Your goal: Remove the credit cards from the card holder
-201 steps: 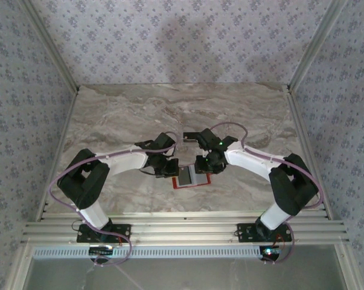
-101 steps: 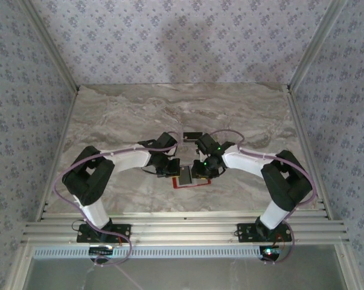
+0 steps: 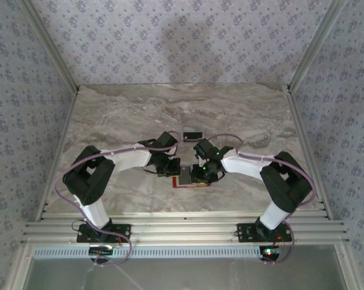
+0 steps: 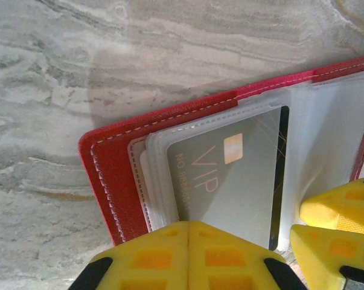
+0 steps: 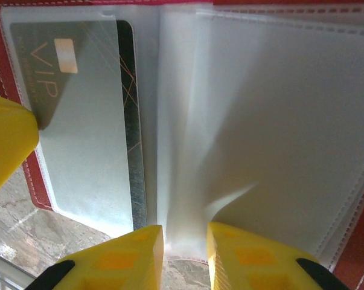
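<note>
2 grippers meet over the card holder (image 3: 185,178), which lies open and flat on the marble table (image 3: 121,115) near its front edge, between the arms. The left gripper (image 3: 169,169) is at the holder's left side and the right gripper (image 3: 201,175) is at its right. 1 small dark credit card (image 3: 194,134) with a pale strip lies loose on the table just beyond them, apart from the holder.

In the left wrist view, the left gripper (image 4: 188,225) has its yellow fingers closed flat against each other with no gap. They sit at the holder's near edge, over the stack of clear sleeves (image 4: 326,133). Whether a thin layer is caught between them cannot be told. A grey VIP card (image 4: 230,181) sits inside the top sleeve, with a dark band along its right side. The right gripper's fingers (image 4: 335,211) show at the lower right, over the sleeves.

In the right wrist view, the right gripper (image 5: 185,235) has its jaws narrowly apart. They straddle a raised fold of sleeve at the holder's middle, and the plastic is creased beside the right finger. Whether they pinch the plastic or only flank it cannot be told. The VIP card (image 5: 73,121) is in the left pocket, beside the left gripper's yellow finger (image 5: 6,145).
</note>
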Controlling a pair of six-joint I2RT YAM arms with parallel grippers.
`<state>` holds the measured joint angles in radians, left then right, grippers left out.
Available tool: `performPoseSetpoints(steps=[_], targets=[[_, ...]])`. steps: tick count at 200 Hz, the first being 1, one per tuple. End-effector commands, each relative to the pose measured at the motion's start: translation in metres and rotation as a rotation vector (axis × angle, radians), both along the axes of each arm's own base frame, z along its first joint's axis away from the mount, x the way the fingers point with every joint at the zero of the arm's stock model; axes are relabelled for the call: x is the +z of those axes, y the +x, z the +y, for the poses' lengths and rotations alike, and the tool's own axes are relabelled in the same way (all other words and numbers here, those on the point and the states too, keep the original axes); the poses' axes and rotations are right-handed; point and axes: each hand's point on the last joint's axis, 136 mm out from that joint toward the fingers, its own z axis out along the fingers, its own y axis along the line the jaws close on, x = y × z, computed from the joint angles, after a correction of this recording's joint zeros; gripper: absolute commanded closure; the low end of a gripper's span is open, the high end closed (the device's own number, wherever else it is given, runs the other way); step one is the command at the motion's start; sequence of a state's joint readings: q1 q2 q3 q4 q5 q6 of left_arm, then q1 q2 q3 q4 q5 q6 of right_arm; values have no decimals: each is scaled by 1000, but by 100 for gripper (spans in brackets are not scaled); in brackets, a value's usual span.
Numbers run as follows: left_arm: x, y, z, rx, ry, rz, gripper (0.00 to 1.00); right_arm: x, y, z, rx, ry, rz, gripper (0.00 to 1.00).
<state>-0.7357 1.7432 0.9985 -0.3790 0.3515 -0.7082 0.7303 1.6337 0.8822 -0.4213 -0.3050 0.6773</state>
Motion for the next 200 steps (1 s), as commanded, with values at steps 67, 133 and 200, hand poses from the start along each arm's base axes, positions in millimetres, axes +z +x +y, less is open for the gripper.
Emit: performPoseSetpoints(steps=[67, 133, 200], targets=[[-2, -4, 2, -16, 23, 6, 92, 29, 22, 21, -27, 127, -48, 73], [-9, -8, 11, -16, 65, 12, 92, 29, 38, 36, -26, 184, -45, 73], [-9, -9, 12, -17, 71, 12, 92, 10, 42, 34, -32, 157, -13, 73]])
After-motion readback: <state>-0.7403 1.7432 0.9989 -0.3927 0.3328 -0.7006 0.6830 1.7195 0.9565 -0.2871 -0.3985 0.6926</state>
